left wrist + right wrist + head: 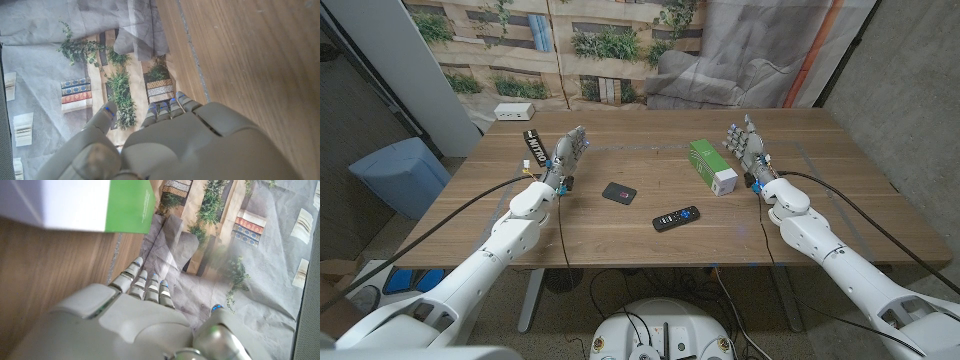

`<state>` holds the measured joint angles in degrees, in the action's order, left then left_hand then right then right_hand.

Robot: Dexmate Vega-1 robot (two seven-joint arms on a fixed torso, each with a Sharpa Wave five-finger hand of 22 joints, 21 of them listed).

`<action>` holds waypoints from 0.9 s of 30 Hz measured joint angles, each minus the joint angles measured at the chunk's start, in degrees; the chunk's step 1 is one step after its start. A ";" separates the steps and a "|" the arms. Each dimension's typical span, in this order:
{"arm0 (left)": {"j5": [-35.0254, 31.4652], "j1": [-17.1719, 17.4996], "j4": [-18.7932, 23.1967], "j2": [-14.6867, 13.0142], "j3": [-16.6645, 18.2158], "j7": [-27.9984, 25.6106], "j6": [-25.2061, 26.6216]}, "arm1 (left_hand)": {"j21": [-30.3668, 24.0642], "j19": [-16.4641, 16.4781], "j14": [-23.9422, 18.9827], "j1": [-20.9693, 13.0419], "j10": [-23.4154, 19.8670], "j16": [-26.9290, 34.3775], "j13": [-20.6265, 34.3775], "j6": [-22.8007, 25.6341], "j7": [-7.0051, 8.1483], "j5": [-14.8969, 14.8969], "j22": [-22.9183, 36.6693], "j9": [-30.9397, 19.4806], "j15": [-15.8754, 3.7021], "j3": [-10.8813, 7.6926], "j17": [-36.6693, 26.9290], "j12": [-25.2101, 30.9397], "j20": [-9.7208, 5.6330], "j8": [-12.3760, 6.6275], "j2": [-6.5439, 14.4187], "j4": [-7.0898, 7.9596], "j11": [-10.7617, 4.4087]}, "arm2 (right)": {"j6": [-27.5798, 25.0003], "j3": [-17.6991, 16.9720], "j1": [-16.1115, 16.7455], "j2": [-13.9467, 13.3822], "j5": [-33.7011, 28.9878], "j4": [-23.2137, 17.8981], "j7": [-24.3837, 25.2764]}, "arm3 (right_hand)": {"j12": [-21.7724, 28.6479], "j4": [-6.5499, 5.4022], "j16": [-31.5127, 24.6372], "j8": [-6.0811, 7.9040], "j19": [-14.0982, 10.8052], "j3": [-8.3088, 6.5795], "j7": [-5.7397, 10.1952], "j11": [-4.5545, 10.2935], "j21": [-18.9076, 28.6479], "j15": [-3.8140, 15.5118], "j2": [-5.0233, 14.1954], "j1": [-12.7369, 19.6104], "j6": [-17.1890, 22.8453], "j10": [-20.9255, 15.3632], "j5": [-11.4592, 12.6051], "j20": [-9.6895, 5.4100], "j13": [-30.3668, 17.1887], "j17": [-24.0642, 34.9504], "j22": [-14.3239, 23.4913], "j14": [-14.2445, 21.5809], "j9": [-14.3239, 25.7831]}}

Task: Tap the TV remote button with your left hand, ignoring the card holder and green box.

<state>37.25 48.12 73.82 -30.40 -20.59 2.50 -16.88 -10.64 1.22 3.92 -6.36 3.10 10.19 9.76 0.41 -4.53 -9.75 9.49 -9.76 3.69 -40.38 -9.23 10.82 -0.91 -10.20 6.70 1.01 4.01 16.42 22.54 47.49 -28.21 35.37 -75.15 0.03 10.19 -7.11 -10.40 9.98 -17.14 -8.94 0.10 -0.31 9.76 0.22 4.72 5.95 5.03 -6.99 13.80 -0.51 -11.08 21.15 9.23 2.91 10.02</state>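
TV remote [676, 217] lying flat near the front middle of the bench [620, 240], angled, buttons up, nothing touching it. Card holder [617, 193] just to its left and farther back; green box [712, 166] behind and to the right, beside the right hand [748, 150]. Left hand [566, 155] well apart from the remote, standing at the bench's left, fingers apart and holding nothing. Right hand likewise spread and empty. Best done by swinging across above the card holder, not through it, then dropping straight down with one extended fingertip. Light, brief press near the remote's centre, since an off-centre push would probably skid or spin it.
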 measured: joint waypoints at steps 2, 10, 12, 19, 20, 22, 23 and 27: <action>-0.02 0.01 0.01 -0.41 0.11 0.16 -0.01 | 0.00 0.00 0.00 -0.06 0.00 0.00 0.00 0.00 0.00 0.00 0.00 0.00 0.00 0.00 0.00 0.00 0.00 0.00 0.06 0.00 0.00 | -0.08 0.25 -0.16 0.18 -0.39 -0.04 0.32 | 0.00 0.00 0.00 0.23 0.00 0.00 0.00 0.00 0.00 0.00 0.05 0.05 0.00 0.00 0.00 0.00 0.00 -0.05 0.00 0.00 0.00; -0.52 0.23 1.07 -2.09 0.32 0.59 0.46 | 0.00 0.23 -0.01 -0.06 -0.44 0.00 0.00 0.78 0.79 0.00 -0.01 0.01 -0.01 -0.22 -0.26 0.00 -0.24 0.00 0.06 -0.23 -0.45 | -0.46 1.15 -0.73 0.85 -1.86 -0.30 1.47 | 0.17 0.00 0.00 0.23 0.43 0.00 0.00 0.00 0.00 0.21 0.05 0.04 -0.01 0.01 0.00 -0.42 0.00 -0.38 0.00 -0.22 -0.01; -0.79 0.27 1.38 -2.41 0.32 0.61 0.61 | 0.00 0.31 -0.26 -0.05 -0.53 0.00 0.00 1.06 1.06 0.00 -0.01 0.01 -0.25 -0.11 -0.26 0.00 -0.31 -0.42 0.05 -0.35 -0.53 | -0.52 1.26 -0.79 0.87 -1.95 -0.35 1.54 | 0.23 0.00 0.00 0.23 0.43 0.00 0.00 0.00 0.00 0.21 0.05 0.04 -0.01 0.01 0.00 -0.42 0.00 -0.43 0.00 -0.22 -0.01; -2.35 1.05 4.79 -5.16 0.24 0.57 2.20 | 0.00 0.54 -0.31 -0.05 -0.84 0.00 -0.01 1.98 1.99 0.00 -0.01 0.01 -0.37 0.12 -0.25 0.00 -0.54 -0.44 0.05 -0.57 -0.84 | -0.88 1.49 -1.07 0.82 -2.07 -0.43 1.27 | 0.23 0.00 -0.03 0.23 0.43 0.00 0.20 0.00 0.00 0.21 0.05 0.04 0.20 0.01 0.40 -0.42 0.01 -0.67 -0.01 -0.22 -0.01; -2.62 1.18 5.29 -5.53 0.22 0.52 2.48 | 0.00 0.53 -0.14 -0.05 -0.84 0.00 -0.01 1.97 1.98 0.00 -0.01 0.01 -0.54 0.12 -0.26 0.00 -0.53 -0.44 0.05 -0.57 -0.84 | -0.87 1.50 -1.16 0.81 -2.07 -0.38 1.11 | 0.23 0.00 -0.21 0.23 0.43 0.00 0.21 0.00 0.00 0.21 0.05 0.04 0.20 0.01 0.40 -0.42 0.01 -0.70 -0.01 -0.22 -0.01; -3.03 1.44 6.31 -6.26 0.19 0.46 2.89 | 0.00 0.66 -0.35 -0.05 -1.05 0.00 -0.01 2.49 2.49 0.00 -0.01 0.01 -0.76 0.30 -0.52 0.00 -0.67 -0.43 0.05 -0.38 -1.06 | -0.87 1.54 -1.23 0.78 -2.08 -0.19 0.88 | 0.23 0.00 -0.21 0.23 0.43 0.00 0.42 -0.01 0.00 0.21 0.05 0.04 0.41 0.00 0.40 -0.42 0.08 -0.69 -0.01 -0.22 -0.01; -3.49 1.62 6.94 -6.76 0.17 0.36 3.28 | 0.00 0.72 -0.44 -0.05 -1.24 0.00 -0.01 2.69 2.69 0.00 -0.01 0.01 -0.86 0.45 -0.52 0.00 -0.72 -0.44 0.05 -0.24 -1.25 | -0.87 1.56 -1.27 0.73 -2.08 -0.04 0.75 | 0.23 0.00 -0.21 0.23 0.43 0.00 0.41 -0.20 0.00 0.21 0.05 0.04 0.41 -0.19 0.40 -0.42 0.13 -0.70 -0.01 -0.22 -0.01; -4.81 2.41 9.63 -8.68 0.14 -0.16 4.02 | -0.01 1.02 -0.13 -0.02 -1.02 -0.01 -0.01 3.34 3.34 0.00 -0.01 0.01 -1.16 0.68 -0.52 0.00 -1.03 -0.44 0.01 0.00 -1.47 | -0.58 1.59 -1.38 0.58 -2.12 0.35 0.19 | 0.23 0.00 -0.21 0.23 0.43 0.00 0.41 -0.20 0.00 0.43 0.05 0.04 0.40 -0.19 0.40 -0.42 0.17 -0.96 -0.01 0.01 -0.02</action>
<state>32.43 50.52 83.45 -39.07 -20.45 2.35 -12.86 -10.65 2.25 3.79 -6.37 2.08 10.19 9.75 3.75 -1.18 -9.75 9.48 -9.75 2.53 -39.70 -9.75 10.82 -1.94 -10.63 6.71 1.01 2.54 15.85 24.14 46.11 -27.63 33.25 -74.81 0.21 10.41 -7.11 -10.61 10.20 -16.71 -8.93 0.51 -0.51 9.76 0.65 4.77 5.99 5.43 -7.18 14.20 -0.92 -10.91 20.18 9.22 2.92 10.00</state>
